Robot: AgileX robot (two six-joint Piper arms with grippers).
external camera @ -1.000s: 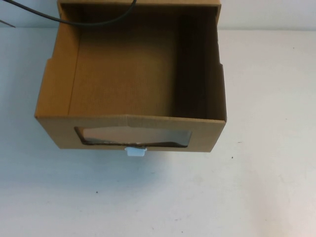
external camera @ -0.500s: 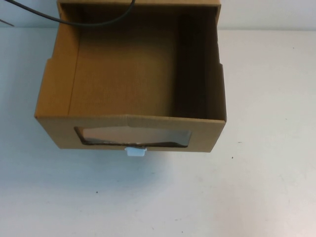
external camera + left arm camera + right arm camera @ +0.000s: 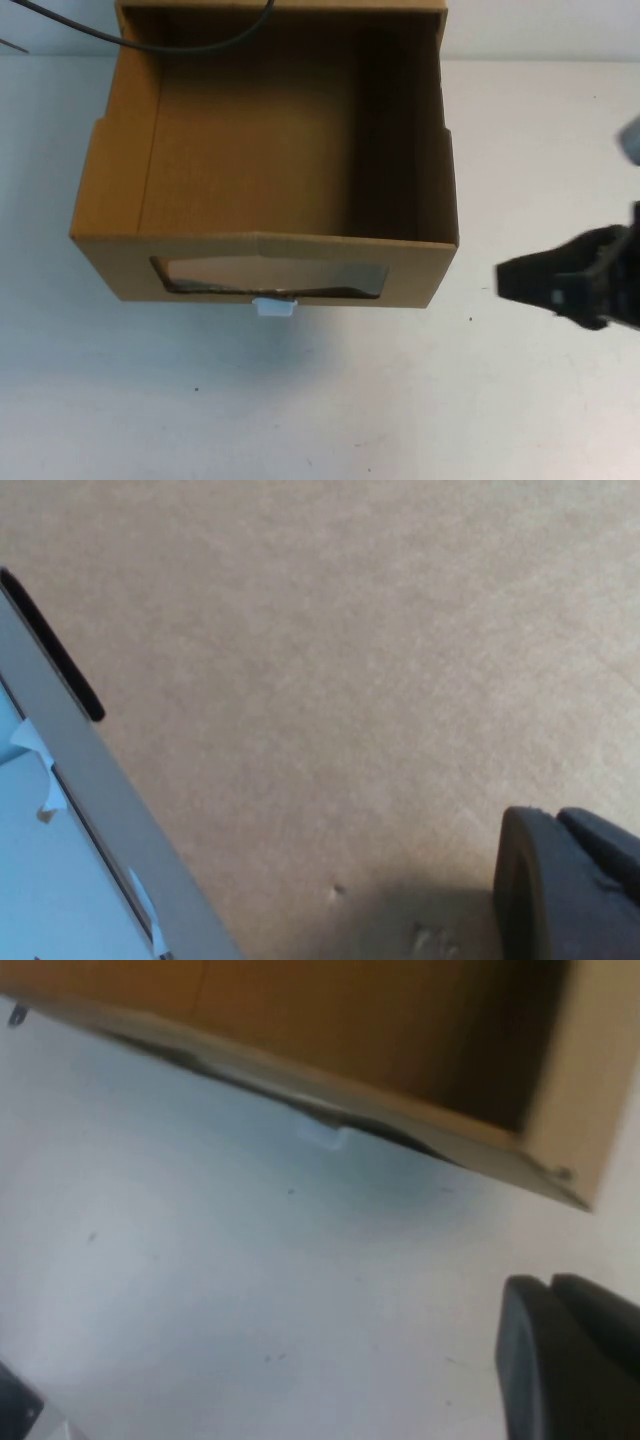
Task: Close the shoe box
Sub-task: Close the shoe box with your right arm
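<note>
The shoe box (image 3: 115, 190) is a brown cardboard drawer standing pulled out and empty in the high view. Its front has a clear window (image 3: 270, 275) with a small white pull tab (image 3: 274, 307) below it. My right gripper (image 3: 505, 280) hovers over the table to the right of the box's front corner, apart from it, fingers together and empty. The right wrist view shows the box (image 3: 350, 1020), the tab (image 3: 325, 1135) and that gripper (image 3: 550, 1295). My left gripper (image 3: 555, 825) shows only in the left wrist view, shut, close above a tan cardboard surface (image 3: 350, 660).
A black cable (image 3: 200, 42) hangs across the back of the box. White table (image 3: 330, 400) lies in front of the box and to its right. A grey-white edge (image 3: 90, 770) borders the cardboard in the left wrist view.
My right gripper has come into the high view from the right edge. The box has not moved.
</note>
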